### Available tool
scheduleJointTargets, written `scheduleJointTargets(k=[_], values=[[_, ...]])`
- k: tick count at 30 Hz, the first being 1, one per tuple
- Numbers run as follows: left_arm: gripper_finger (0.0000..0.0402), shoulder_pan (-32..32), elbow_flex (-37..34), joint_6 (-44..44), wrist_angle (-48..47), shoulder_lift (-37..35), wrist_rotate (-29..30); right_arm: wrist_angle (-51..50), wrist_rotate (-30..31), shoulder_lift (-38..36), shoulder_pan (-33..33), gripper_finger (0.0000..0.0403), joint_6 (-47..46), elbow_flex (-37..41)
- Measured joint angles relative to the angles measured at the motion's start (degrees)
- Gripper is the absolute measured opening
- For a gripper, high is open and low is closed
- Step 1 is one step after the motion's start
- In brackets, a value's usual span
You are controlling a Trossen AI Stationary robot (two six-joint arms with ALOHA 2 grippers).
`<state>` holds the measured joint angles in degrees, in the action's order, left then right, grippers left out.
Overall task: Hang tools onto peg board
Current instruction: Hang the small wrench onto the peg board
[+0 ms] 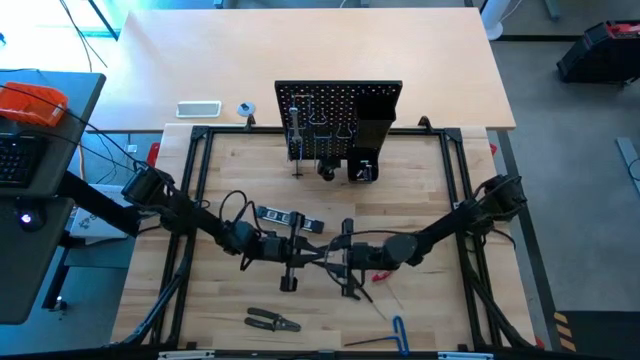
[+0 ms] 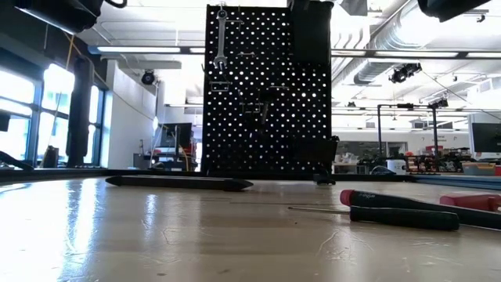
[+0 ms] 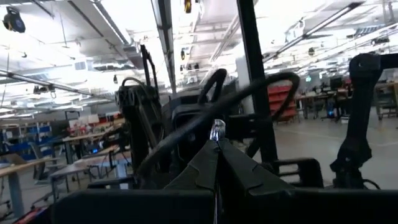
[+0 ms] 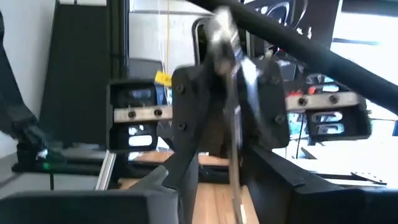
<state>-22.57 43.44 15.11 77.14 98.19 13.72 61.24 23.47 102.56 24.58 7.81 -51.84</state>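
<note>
Both pincers meet mid-worktop on a thin silver wrench [image 4: 235, 124] — left pincer [image 3: 217, 146] pinches it, right pincer [image 1: 347, 256] I can't tell — so swap hands slowly.

One camera looks straight down on the desk [image 1: 420, 190], another skims level across it — both share the peg board [image 1: 338, 120].
</note>
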Motion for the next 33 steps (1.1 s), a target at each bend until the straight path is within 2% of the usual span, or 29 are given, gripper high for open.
scheduleJointTargets(k=[8, 26, 33], values=[[0.0000, 0.07, 0.11, 1.07, 0.17, 0.11, 0.02, -4.54, 2.50, 0.00, 0.03, 0.0068, 0.20, -0.28], [0.0000, -1.28, 0.11, 2.29, -0.37, -0.35, 0.10, -5.76, 6.95, 0.00, 2.54, 0.0060, 1.66, -0.28], [0.0000, -1.51, 0.10, 2.21, -0.33, -0.35, 0.56, -5.76, 6.69, 0.00, 2.45, 0.0020, 1.68, -0.28]])
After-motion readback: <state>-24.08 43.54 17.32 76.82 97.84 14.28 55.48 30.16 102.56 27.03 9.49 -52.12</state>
